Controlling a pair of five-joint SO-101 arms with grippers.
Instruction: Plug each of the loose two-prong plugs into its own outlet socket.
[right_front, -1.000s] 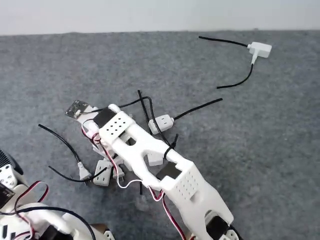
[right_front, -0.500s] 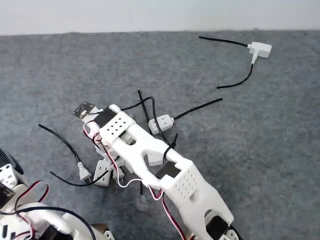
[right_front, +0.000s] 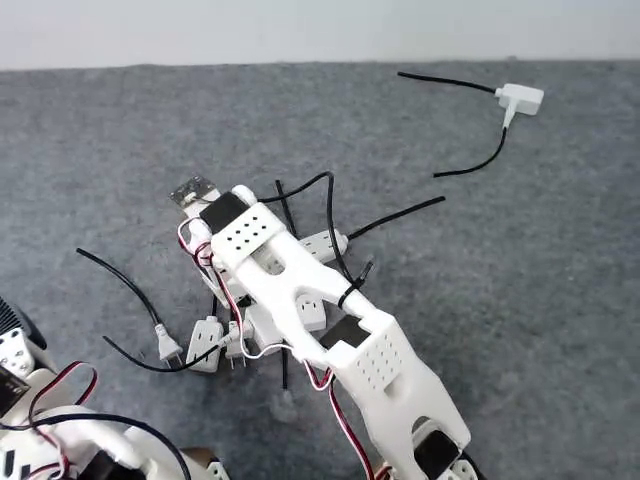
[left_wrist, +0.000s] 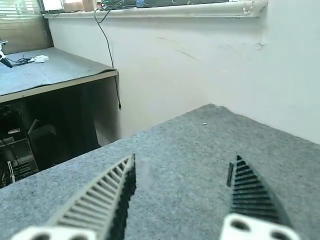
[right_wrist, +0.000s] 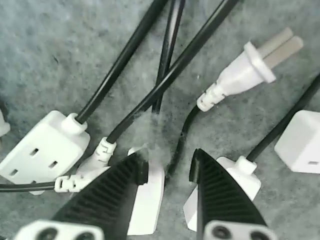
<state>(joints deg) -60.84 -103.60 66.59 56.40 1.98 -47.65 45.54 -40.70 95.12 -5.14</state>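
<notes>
My right arm (right_front: 300, 290) stretches from the front edge over a tangle of black cords and white sockets at mid-table. My right gripper (right_wrist: 170, 162) hangs low over them, slightly open, with a black cord (right_wrist: 180, 135) running up to the gap. A loose two-prong plug (right_wrist: 250, 67) lies just beyond the fingertips. A white socket (right_wrist: 42, 142) with slots lies to one side. From above I see a socket (right_front: 322, 243), another socket (right_front: 204, 345) and a loose plug (right_front: 167, 345). My left gripper (left_wrist: 182, 167) is open, holds nothing and faces a wall.
A joined plug and socket (right_front: 520, 98) with a black cord lie at the back right corner. My left arm (right_front: 40, 430) rests at the front left. The grey carpet (right_front: 520, 280) on the right side is bare.
My right arm's wrist has swung toward the back and slightly right over the tangle. The cords and the nearest socket have stayed nearly where they were. My left arm has kept still.
</notes>
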